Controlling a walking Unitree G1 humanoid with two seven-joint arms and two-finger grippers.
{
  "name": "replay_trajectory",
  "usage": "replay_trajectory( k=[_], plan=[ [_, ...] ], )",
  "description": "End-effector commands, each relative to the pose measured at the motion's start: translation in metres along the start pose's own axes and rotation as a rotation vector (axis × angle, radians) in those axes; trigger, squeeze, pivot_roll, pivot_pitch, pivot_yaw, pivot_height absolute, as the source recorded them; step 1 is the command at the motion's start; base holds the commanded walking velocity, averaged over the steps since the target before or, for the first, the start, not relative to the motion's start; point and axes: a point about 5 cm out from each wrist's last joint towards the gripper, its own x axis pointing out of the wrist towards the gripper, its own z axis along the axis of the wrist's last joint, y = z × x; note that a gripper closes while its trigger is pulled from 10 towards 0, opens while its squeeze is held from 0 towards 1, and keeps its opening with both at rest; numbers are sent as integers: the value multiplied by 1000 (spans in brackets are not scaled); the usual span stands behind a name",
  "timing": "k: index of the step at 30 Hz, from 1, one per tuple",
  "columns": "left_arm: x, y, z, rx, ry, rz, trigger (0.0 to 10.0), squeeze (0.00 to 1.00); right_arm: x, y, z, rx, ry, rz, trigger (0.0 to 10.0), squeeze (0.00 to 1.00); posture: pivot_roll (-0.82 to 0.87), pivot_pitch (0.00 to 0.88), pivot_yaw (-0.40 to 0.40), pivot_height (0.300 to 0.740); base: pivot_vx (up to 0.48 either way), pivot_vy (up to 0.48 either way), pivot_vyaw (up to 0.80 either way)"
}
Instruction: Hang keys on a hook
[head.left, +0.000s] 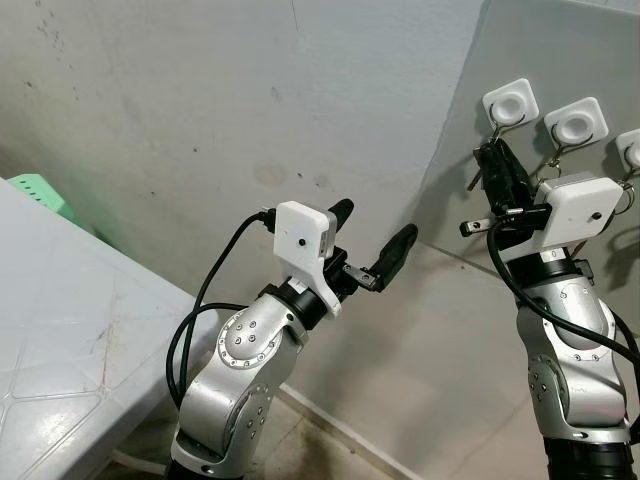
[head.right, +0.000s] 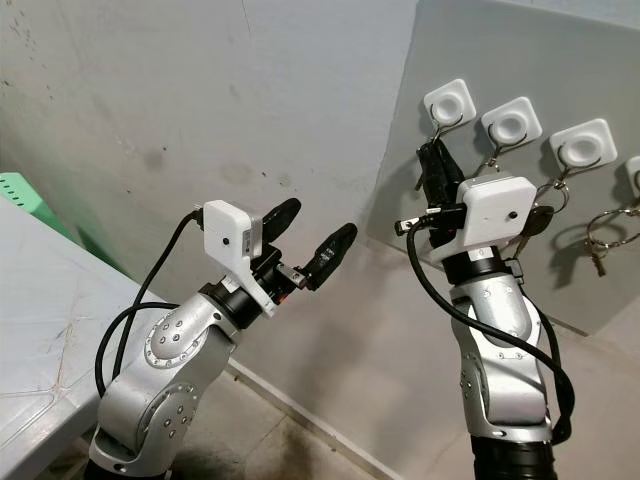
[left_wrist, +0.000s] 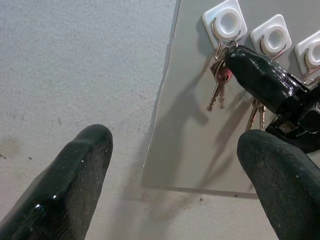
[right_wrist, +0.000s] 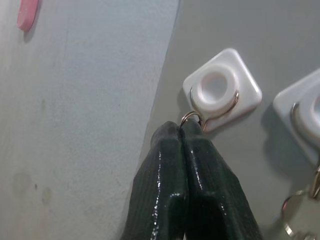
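A grey board (head.right: 520, 40) on the wall carries a row of white square hooks with wire loops. My right gripper (head.right: 432, 152) is raised to the leftmost hook (head.right: 449, 103) and shut on the ring of a bunch of keys (left_wrist: 217, 90). The ring (right_wrist: 191, 118) sticks out between the closed fingertips (right_wrist: 172, 137) and sits against that hook's wire loop (right_wrist: 220, 87). I cannot tell whether it is threaded on. The keys and a red tag (left_wrist: 226, 75) dangle below. My left gripper (head.left: 375, 222) is open and empty, held out left of the board.
Other keys hang from the neighbouring hooks (head.right: 511, 122), including a large ring (head.right: 600, 235) at the far right. A grey table (head.left: 60, 330) stands at my left with a green object (head.left: 40, 190) behind it. Bare concrete wall lies between table and board.
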Motion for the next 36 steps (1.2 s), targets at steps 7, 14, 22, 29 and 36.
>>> replay_trajectory(
  k=[7,14,22,29,36],
  plan=[
    [1,-3,8,-16,-26,0,10000,0,5,-4,8,-141,-30,67,10000,0,6,88,-67,740,0,0,0],
    [1,-3,8,-29,-26,5,10000,0,3,-3,9,-296,-19,153,10000,0,3,90,-66,740,0,0,0],
    [1,-3,9,-46,-30,10,10000,0,0,-4,9,-493,-4,260,10000,0,-1,94,-65,740,0,0,0],
    [2,-2,11,-54,-35,14,10000,0,-1,-6,6,-562,12,302,10000,0,0,97,-66,740,0,0,0],
    [1,-1,11,-65,-38,24,10000,0,-2,-6,3,-638,25,350,10000,0,4,98,-67,740,0,0,0]
  ],
)
